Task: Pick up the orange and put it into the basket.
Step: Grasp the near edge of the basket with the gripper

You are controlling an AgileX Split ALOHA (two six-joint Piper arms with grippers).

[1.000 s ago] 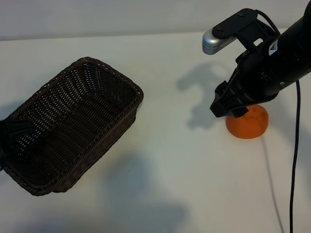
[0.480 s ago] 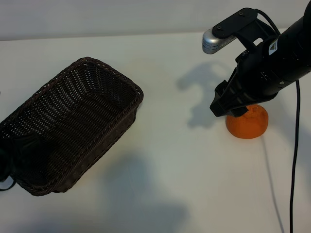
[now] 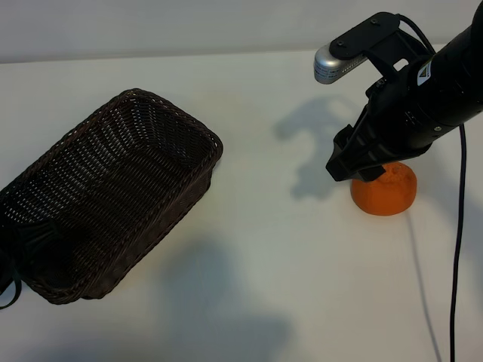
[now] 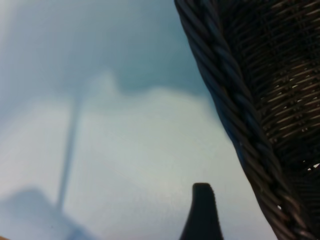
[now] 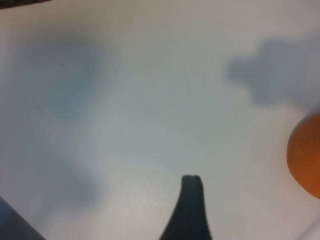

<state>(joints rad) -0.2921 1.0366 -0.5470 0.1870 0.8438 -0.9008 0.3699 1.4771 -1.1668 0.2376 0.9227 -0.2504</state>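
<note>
exterior view first: your orange (image 3: 385, 191) sits on the white counter (image 3: 287, 249) at about four o'clock from the middle, well apart from the basket (image 3: 113, 192), which lies over at nine o'clock, empty. your right claw (image 3: 353, 167) hangs over the orange's eleven o'clock shoulder, angled steeply down, and the black arm body hides the fruit's top edge. the claw is released, its jaws spread wide and nothing between them. from the right wrist view you see one dark fingertip (image 5: 191, 187) over bare counter with the orange off at three o'clock, beside the finger rather than between the jaws. your left claw (image 3: 23, 245) is at the basket's near-left end, at roughly eight o'clock in the exterior view; it seems to straddle the woven rim, though it is dark on dark there. it is released too, holding nothing, one fingertip (image 4: 202, 200) just outside the wicker wall.
</note>
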